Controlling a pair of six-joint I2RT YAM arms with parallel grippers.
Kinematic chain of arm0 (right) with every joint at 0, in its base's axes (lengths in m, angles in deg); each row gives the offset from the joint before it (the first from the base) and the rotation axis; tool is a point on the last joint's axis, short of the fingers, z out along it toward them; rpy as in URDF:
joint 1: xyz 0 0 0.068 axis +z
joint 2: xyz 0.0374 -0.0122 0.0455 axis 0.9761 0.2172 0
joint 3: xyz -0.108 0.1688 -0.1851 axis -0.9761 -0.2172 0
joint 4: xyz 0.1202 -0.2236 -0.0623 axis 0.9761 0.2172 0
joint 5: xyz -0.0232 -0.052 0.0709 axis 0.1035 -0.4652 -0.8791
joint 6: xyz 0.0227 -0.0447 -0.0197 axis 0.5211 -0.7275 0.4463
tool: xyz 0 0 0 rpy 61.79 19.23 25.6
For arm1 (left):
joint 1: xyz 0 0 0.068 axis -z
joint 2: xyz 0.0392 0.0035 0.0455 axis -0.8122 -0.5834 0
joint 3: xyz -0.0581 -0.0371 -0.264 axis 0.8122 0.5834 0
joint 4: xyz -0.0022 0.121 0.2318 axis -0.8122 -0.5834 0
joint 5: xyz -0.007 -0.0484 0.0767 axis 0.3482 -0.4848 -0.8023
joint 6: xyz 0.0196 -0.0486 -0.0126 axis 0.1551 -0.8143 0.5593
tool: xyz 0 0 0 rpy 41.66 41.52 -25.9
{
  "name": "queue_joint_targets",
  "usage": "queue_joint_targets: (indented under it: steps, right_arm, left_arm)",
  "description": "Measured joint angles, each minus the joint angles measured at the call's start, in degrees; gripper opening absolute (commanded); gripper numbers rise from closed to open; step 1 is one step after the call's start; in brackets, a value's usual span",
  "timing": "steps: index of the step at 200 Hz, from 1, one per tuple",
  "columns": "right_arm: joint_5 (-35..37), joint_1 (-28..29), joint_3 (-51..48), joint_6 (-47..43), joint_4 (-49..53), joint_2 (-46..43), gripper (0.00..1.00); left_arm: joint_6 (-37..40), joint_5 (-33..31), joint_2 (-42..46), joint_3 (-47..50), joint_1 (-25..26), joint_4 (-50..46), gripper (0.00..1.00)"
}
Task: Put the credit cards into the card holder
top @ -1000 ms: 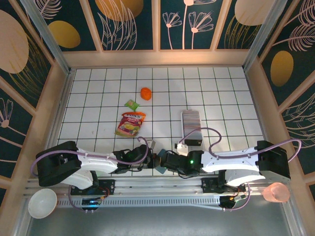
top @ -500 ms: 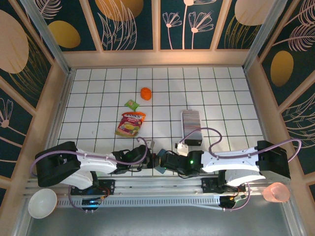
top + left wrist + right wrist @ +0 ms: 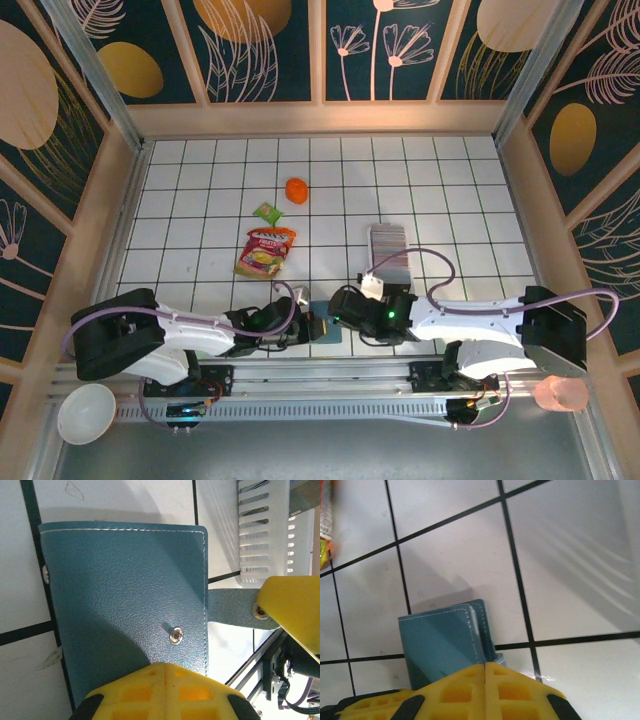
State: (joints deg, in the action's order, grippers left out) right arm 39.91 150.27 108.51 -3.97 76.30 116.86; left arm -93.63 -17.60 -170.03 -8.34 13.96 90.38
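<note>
Two shut tips — left pincer [image 3: 165, 666], right pincer [image 3: 485, 665] — meet over the folded card holder [image 3: 125, 605]; it likely needs opening next.

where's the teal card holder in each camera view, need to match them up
top external: card holder is a small teal patch, low centre.
left wrist: card holder spans the middle, snap stud up, clasp tab sticking out right.
right wrist: card holder sits lower left of centre.
shared landmark: the black grid lines of the white table.
</note>
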Motion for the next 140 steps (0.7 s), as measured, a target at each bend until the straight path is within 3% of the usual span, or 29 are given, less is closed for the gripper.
queue_joint_targets:
  steps: [140]
  right_arm:
    - [-4.8, -0.4, -1.9, -5.9, -11.7, 5.8, 0.00]
  left_arm:
    - [-4.1, -0.5, -1.6, 2.6, 0.0, 7.4, 0.00]
